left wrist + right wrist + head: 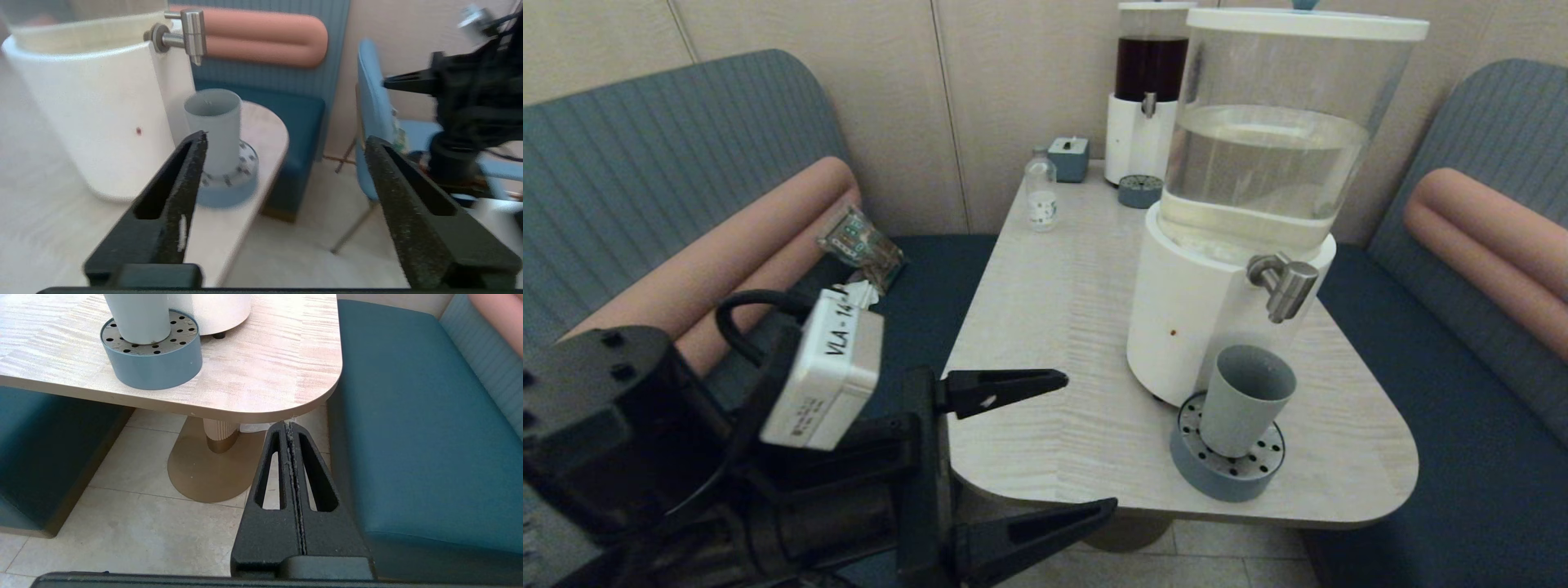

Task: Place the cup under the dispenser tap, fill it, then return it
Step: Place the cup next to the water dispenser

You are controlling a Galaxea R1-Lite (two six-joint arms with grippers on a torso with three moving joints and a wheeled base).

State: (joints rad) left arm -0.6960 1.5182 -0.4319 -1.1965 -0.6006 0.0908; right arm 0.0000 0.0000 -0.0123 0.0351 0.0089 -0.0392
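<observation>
The grey-blue cup (1245,398) stands upright on the perforated drip tray (1227,467) at the counter (1062,327) edge, directly below the dispenser tap (1284,283). The left gripper (1054,445) hovers beside the counter, jaws wide apart and empty. The right gripper (290,426) sits low beyond the counter corner, jaws closed on nothing.

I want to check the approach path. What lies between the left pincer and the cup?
Only bare tabletop: in the head view nothing stands between the open left pincer and the cup on its drip tray.
</observation>
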